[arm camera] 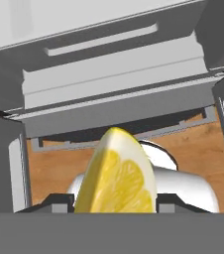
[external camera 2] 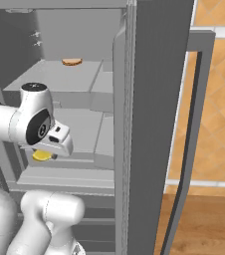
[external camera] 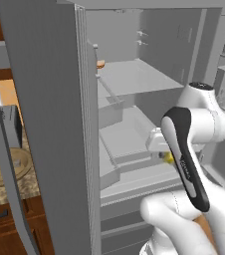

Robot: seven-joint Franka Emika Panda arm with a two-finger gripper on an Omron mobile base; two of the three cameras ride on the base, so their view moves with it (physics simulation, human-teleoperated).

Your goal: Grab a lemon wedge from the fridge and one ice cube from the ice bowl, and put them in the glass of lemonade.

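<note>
Scanning from the left of the left base view, the ice bowl point(external camera: 5, 168) sits on the counter at about 8 o'clock, outside the open door of the fridge point(external camera: 50, 124), well apart from the work in hand. Further right, at 4 o'clock, a speck of yellow marks the lemon wedge point(external camera: 168, 158) just below the arm's wrist, in front of the shelves of the fridge. A small orange item point(external camera: 101, 64) rests on an upper shelf at 12 o'clock.

In the hand view the wedge point(arm camera: 118, 176) stands large at 6 o'clock with the gripper point(arm camera: 115, 204) astride it, a dark fingertip at each flank, so the jaws look to be pinching the wedge, half spread around it.

The risks, as I judge them: the wedge is tapered, so it could squirt out of the grip while being carried. Backing out carelessly could clip the shelf lip or the door at the arm's side and knock the fruit loose. The glass of lemonade is another worry: a drop from too high would splash.
</note>
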